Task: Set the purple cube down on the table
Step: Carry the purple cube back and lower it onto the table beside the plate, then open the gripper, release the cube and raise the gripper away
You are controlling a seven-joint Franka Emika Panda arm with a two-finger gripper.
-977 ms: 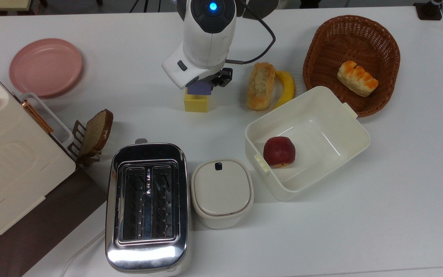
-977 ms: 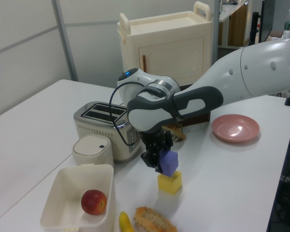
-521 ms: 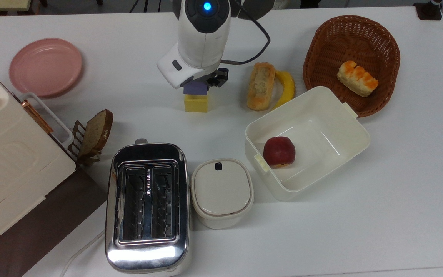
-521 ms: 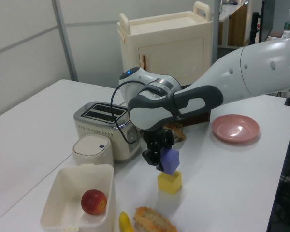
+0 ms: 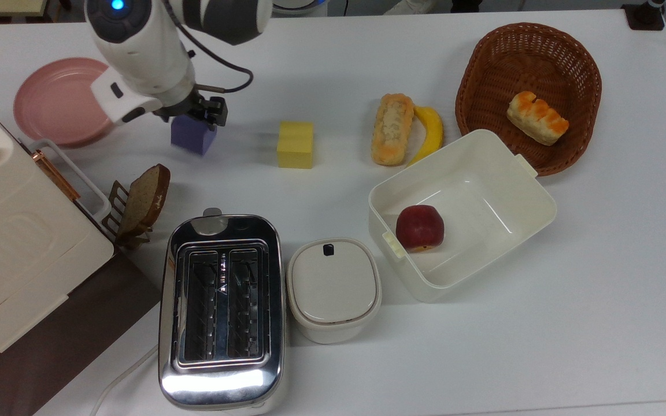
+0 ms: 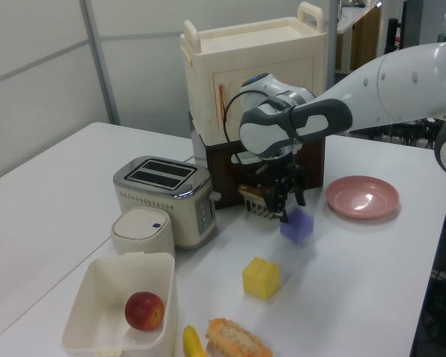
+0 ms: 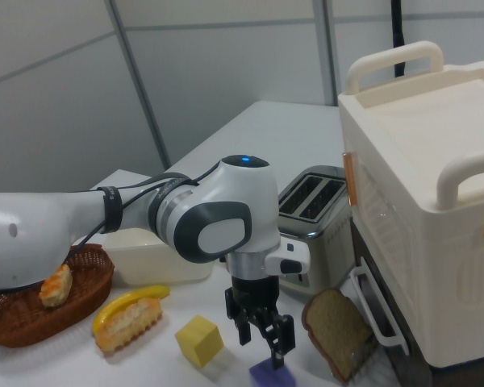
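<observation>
Since a second ago the arm has carried the purple cube away from above the yellow cube toward the top view's left, near the pink plate. It now looks to sit on or just above the desk – the jaws are around its top, though I cannot tell whether they grip. This looks like the placing step – next, open fully and lift straight up.

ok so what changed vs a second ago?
The gripper carried the purple cube off the yellow cube, toward the top view's left, near the pink plate. It now looks to be on or just above the table, with the fingers around its top, though I can't tell whether they grip. Yellow cube, toaster and food stayed put.
</observation>
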